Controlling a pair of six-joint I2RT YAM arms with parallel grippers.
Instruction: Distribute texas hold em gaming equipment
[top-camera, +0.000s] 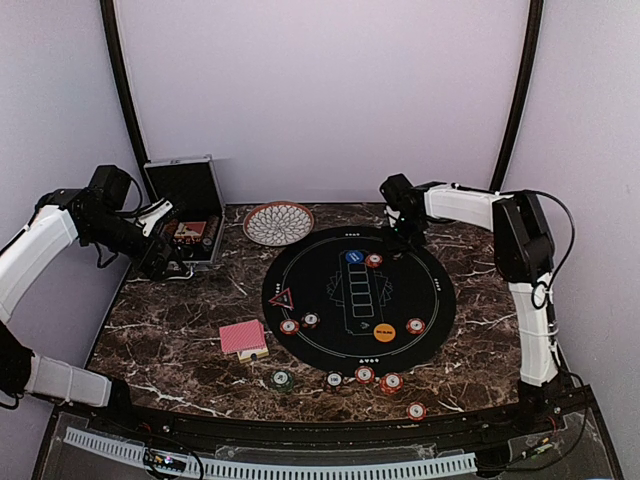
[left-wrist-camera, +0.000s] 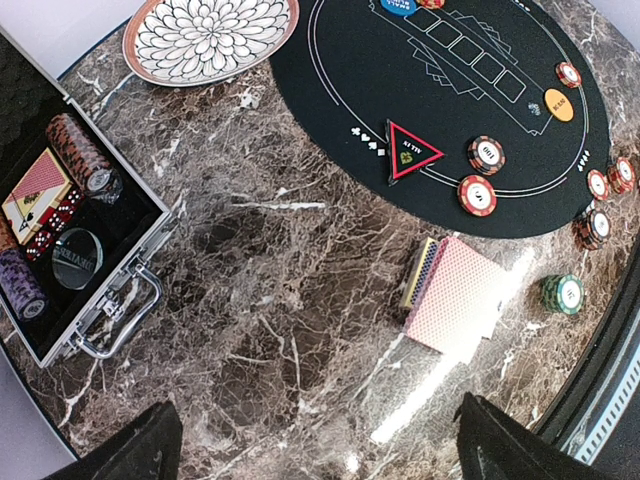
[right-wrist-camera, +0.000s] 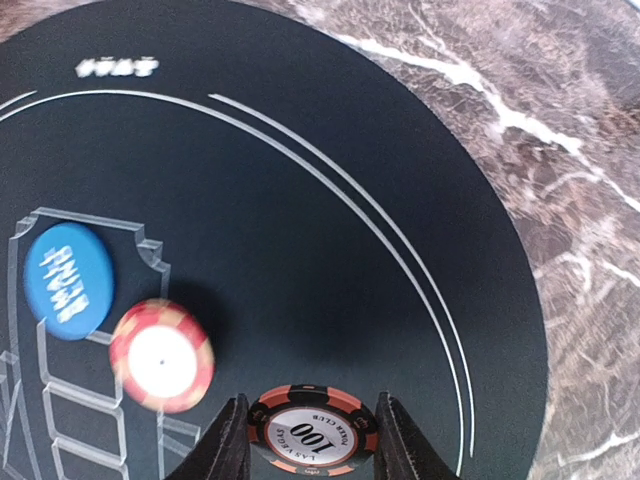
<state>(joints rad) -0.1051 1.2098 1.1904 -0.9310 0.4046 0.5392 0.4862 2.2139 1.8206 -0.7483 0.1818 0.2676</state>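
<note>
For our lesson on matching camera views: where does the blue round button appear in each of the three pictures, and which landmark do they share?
Top external: blue button on the far part of the black mat, beside a red chip.
Left wrist: blue button cut off by the top edge.
Right wrist: blue button at the left, beside a blurred red chip.
Shared landmark: the black mat.

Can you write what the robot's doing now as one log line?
left end effector: open, over table | right end effector: holding striped chip over black mat, near blue button

Glossy marbled table (top-camera: 170, 330), perhaps plastic chip (right-wrist-camera: 312, 430)
</note>
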